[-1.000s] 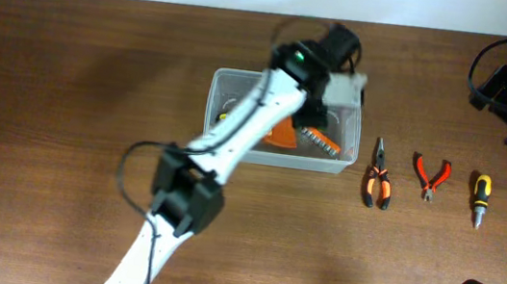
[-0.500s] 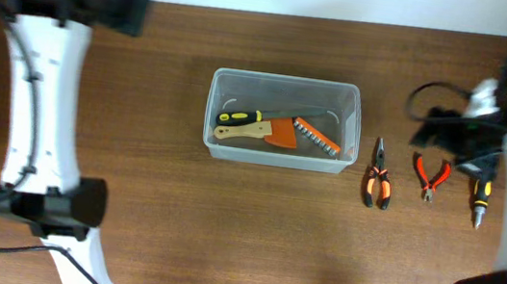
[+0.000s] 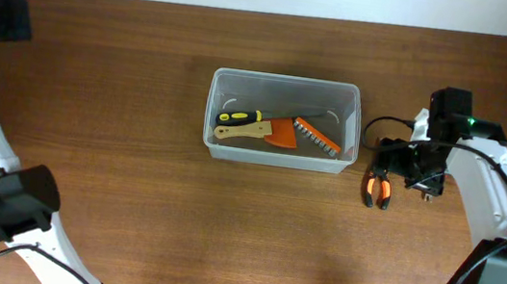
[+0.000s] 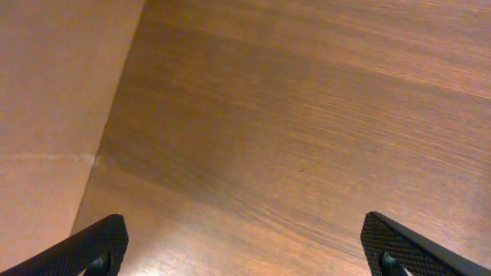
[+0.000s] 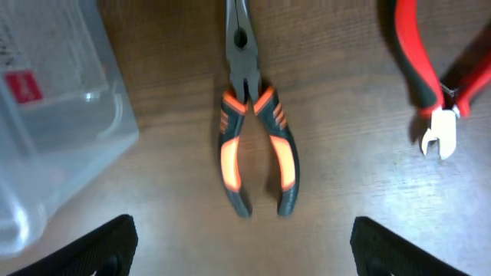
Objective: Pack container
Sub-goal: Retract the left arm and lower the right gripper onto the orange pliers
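The clear container (image 3: 287, 80) stands mid-table and holds a yellow-and-black-handled tool (image 3: 239, 117), an orange scraper (image 3: 276, 133) and an orange bit strip (image 3: 318, 137). Its corner shows in the right wrist view (image 5: 54, 138). My right gripper (image 3: 394, 165) is open and empty, hovering over the orange-and-black needle-nose pliers (image 5: 252, 146), whose handles show in the overhead view (image 3: 378, 190). The pliers lie flat on the table between my open fingers (image 5: 245, 257). Red cutters (image 5: 430, 84) lie just to their right. My left gripper (image 4: 249, 257) is open and empty over bare wood at the far left back corner (image 3: 2, 16).
The table's left edge (image 4: 115, 130) runs under my left gripper, with a beige surface beyond it. My right arm (image 3: 486, 185) covers the table right of the pliers. The container's right wall (image 3: 357, 126) is close to the pliers.
My left arm has swung out of the container to the far left back corner. My right arm has come down and left, from the back right to above the orange-and-black pliers.
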Controlling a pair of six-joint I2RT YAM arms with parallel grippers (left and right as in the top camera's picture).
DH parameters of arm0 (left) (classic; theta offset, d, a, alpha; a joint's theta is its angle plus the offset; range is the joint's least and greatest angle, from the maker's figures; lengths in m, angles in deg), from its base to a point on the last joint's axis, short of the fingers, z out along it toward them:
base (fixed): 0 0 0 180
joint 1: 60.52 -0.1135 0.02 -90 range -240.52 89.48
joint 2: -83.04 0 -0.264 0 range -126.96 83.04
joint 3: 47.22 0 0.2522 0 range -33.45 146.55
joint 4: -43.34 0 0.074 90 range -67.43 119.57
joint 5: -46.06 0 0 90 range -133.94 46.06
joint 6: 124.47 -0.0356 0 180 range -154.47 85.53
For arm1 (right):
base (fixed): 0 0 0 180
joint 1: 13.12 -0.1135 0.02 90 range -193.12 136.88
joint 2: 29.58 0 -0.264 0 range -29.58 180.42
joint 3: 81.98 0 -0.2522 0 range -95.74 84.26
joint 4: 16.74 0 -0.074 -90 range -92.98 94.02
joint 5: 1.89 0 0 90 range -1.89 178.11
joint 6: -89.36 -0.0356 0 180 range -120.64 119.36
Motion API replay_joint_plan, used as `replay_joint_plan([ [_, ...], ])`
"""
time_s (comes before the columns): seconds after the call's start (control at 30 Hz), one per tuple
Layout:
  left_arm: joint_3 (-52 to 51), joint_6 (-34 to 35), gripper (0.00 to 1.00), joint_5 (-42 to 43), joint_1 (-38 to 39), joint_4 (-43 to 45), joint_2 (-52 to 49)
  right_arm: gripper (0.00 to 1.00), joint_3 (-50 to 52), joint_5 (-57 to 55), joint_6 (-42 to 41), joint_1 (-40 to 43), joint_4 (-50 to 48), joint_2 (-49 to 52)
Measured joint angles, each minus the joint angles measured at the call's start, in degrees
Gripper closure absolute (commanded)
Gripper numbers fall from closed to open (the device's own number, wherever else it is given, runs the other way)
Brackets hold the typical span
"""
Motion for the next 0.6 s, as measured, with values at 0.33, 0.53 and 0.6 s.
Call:
replay_joint_plan([
  [0.33,0.00,0.20,0.01,0.46,-1.73,-0.02,0.00,0.11,6.60,-0.20,2.86,0.00,-10.84,2.78],
  [0.53,0.00,0.20,0.01,0.68,-1.75,-0.02,0.00,0.12,6.73,-0.20,6.25,0.00,-13.22,7.19],
  [0.6,0.00,0.20,0.01,0.68,-1.75,-0.02,0.00,0.15,6.73,-0.20,6.86,0.00,-13.57,8.66],
])
